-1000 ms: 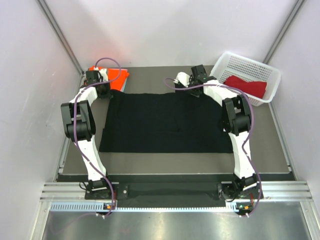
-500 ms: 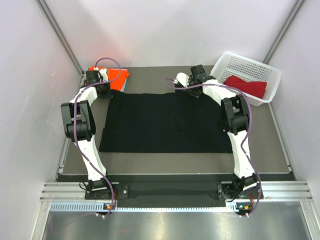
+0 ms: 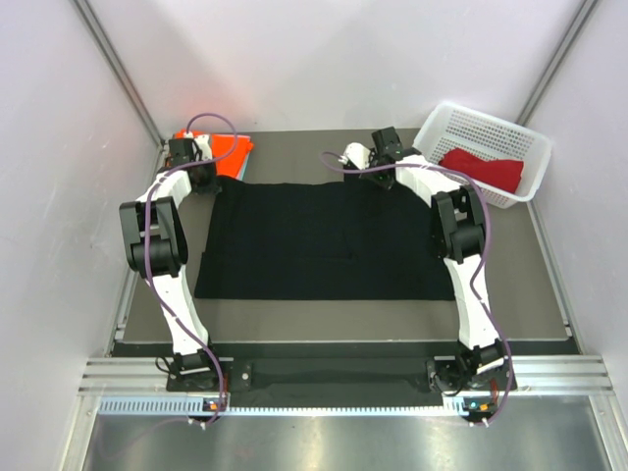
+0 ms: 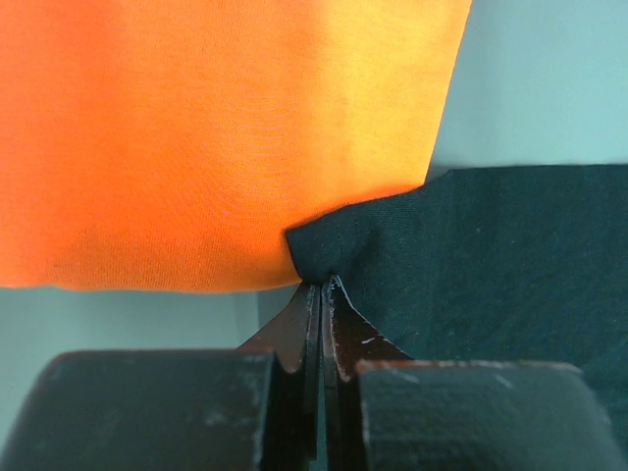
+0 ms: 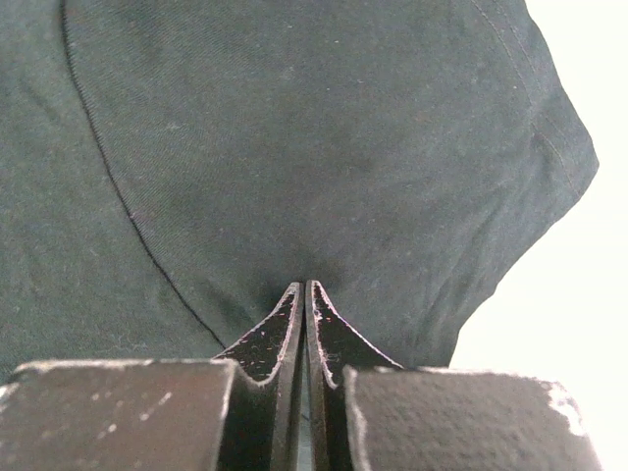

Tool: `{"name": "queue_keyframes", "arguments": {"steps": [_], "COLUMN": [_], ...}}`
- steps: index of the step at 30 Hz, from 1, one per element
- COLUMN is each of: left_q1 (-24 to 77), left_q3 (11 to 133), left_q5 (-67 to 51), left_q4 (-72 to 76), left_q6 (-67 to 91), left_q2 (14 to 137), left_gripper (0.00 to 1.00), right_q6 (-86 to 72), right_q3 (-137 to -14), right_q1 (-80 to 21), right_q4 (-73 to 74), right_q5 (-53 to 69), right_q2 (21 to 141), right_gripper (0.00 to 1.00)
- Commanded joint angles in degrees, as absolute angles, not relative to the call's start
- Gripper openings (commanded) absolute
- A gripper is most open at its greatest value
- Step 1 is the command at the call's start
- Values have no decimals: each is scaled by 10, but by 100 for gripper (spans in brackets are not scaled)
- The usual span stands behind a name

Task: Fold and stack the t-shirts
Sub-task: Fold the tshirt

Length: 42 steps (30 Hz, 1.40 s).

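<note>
Both arms rise from the near edge of the table point(image 3: 324, 316), elbows out, reaching over the black t-shirt point(image 3: 324, 240) spread flat between them. The left gripper point(image 4: 321, 285) pinches its far-left corner, and the right gripper point(image 5: 304, 287) is clamped on its far edge. The orange t-shirt point(image 4: 216, 128) lies just beyond the left gripper. At far right the dark red t-shirt point(image 3: 486, 169) lies in the white basket point(image 3: 491, 120).

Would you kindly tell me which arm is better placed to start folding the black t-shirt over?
Left, marginally. The left gripper is shut right on the far corner of the black t-shirt, beside the orange t-shirt. The right gripper is shut on the far edge, apparently short of its corner.
</note>
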<state>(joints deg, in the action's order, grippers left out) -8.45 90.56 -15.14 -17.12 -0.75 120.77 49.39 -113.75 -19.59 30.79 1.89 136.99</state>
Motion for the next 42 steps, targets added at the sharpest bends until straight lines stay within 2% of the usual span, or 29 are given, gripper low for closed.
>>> {"name": "queue_keyframes", "arguments": {"steps": [1,3,9,10,13,17,25,42], "left_q1": [-82,-80,-79,-79,-79,-79,-78,-79], "left_q3": [911,907,896,894,893,894,894,907], "left_q5": [-159,-160,-161,-162,-159,-159,-152,-146], "left_q4": [-154,-154,-156,-154,-152,-152,-154,-155], "left_q6": [-2,13,13,14,13,12,5,4], "left_q2": [1187,1181,1177,1176,1175,1177,1176,1184], "left_gripper": [0,0,0,0,0,0,0,0], "right_q6": [468,453,457,462,475,478,481,488], "right_q3": [-1148,-1142,-1071,-1068,-1055,-1047,-1107,-1137], "right_q1": [-204,-201,-199,-199,-199,-199,-198,-181], "right_q4": [302,276,209,213,230,241,332,323], "right_q5": [3,-27,-13,-7,26,50,99,71], "right_q2": [1377,1360,1282,1277,1261,1249,1292,1355], "right_gripper": [0,0,0,3,20,30,34,36]}}
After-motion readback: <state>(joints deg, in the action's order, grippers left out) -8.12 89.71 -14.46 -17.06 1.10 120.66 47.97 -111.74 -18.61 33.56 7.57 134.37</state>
